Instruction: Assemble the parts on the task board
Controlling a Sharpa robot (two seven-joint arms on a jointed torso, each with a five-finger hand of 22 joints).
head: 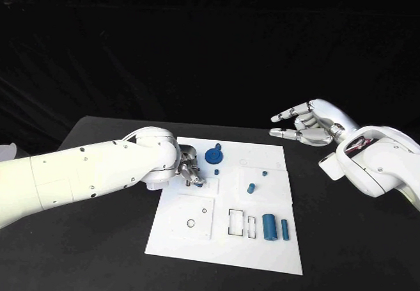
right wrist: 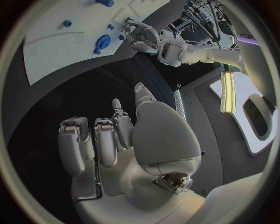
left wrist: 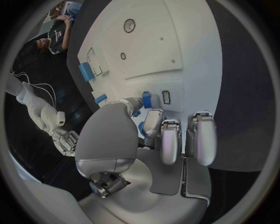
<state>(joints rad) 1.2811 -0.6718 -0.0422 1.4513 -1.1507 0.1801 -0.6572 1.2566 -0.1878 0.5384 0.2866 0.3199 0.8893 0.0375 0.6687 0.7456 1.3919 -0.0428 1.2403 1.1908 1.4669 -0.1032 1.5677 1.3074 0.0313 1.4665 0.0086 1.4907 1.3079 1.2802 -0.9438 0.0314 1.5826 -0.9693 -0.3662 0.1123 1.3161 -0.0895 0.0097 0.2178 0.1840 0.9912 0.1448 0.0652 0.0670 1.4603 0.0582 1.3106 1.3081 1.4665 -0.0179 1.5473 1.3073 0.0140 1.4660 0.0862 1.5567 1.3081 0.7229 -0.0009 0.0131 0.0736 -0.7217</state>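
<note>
The white task board (head: 225,248) lies in the middle of the black table. My left hand (head: 190,172) hovers low over the board's left part. In the left wrist view its thumb and a finger pinch a small blue part (left wrist: 147,99) beside a small rectangular slot (left wrist: 166,97). A round blue part (head: 214,157) lies near the board's far edge, with a small blue part (head: 217,172) just before it. A blue peg (head: 251,188) stands mid-board. A blue cylinder (head: 269,227) and a narrow blue bar (head: 284,229) sit by two rectangular slots (head: 237,222). My right hand (head: 308,126) is raised beyond the board's far right corner, fingers apart, holding nothing.
The black table (head: 354,253) surrounds the board, with bare room on its right and near sides. My left arm (head: 89,173) crosses the table's left part. A round hole (head: 192,223) marks the board's near-left plate.
</note>
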